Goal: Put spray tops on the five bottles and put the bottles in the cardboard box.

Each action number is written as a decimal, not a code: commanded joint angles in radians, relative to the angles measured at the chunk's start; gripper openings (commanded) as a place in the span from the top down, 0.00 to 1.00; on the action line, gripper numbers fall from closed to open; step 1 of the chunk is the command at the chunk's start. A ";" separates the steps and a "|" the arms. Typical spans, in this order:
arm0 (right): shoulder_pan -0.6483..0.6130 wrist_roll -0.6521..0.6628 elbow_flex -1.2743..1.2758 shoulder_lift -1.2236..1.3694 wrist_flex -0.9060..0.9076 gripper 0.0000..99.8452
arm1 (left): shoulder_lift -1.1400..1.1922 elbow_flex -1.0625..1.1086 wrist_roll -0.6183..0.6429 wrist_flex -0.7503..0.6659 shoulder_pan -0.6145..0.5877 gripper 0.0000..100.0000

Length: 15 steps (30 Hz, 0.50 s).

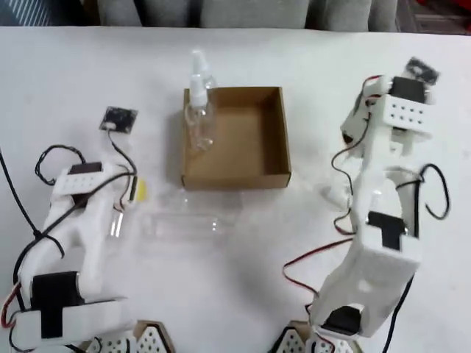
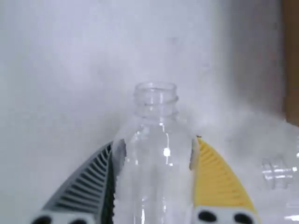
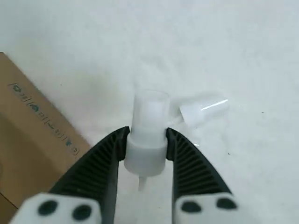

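Observation:
My left gripper point(image 2: 156, 150) is shut on a clear bottle point(image 2: 156, 140) with an open, uncapped neck; in the high view this gripper point(image 1: 126, 200) sits left of the cardboard box point(image 1: 250, 143). My right gripper point(image 3: 145, 138) is shut on a white spray top point(image 3: 147, 130), held just above the table to the right of the box point(image 3: 32, 135). A second spray top point(image 3: 203, 108) lies on the table just beyond it. Two bottles with spray tops point(image 1: 199, 110) stand at the box's left wall. Clear uncapped bottles point(image 1: 188, 223) lie in front of the box.
The neck of another lying bottle point(image 2: 276, 170) is close beside my left gripper, with the box's edge point(image 2: 292, 60) beyond it. The left arm, with its small black board point(image 1: 118, 119) and cables, is at the far left. The right arm point(image 1: 379, 220) stretches along the table's right side.

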 commanded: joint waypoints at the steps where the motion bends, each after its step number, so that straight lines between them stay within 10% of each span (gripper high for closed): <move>1: 0.028 0.046 -0.046 -0.157 0.058 0.98 | -0.202 -0.084 0.072 0.083 0.018 0.98; 15: 0.030 0.103 0.473 -0.538 -0.142 0.98 | -0.852 -0.005 0.166 0.204 0.079 0.98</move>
